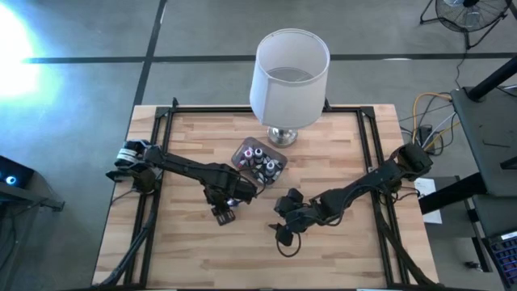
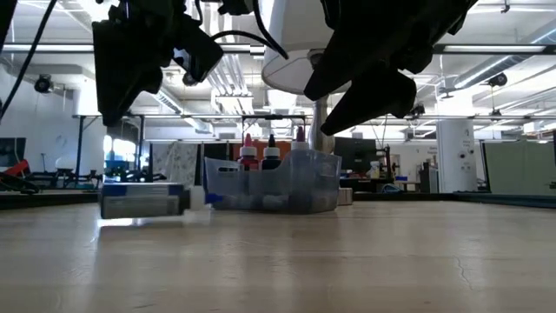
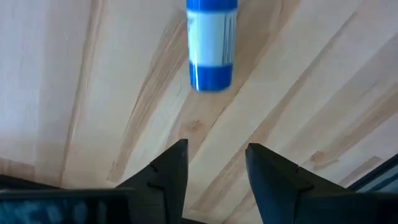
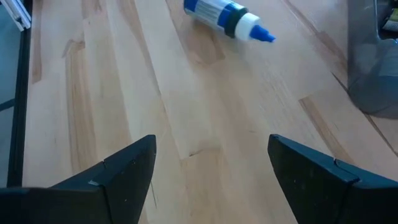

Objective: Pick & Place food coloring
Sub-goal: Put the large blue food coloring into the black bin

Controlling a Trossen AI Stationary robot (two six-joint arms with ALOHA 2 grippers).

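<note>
One food coloring bottle [image 3: 211, 43], white with a blue label and a blue tip [image 4: 264, 35], lies on its side on the wooden table [image 1: 339, 259]. My left gripper [image 3: 214, 171] hangs open just above it, pointing down, and nothing sits between its fingers. In the low view the bottle [image 2: 143, 200] rests beneath that gripper [image 2: 130, 78]. My right gripper [image 4: 211, 168] stands open a short way toward the table's right, tilted down at the bottle, holding nothing. Several more food coloring bottles stand upright in a translucent tub [image 1: 258, 159].
A lamp with a white shade [image 1: 287, 81] stands on a metal base [image 1: 281, 136] at the table's far middle, just behind the tub [image 2: 274, 183]. A black frame [image 1: 367, 137] runs along the table's edges. Bare wood lies toward the near edge.
</note>
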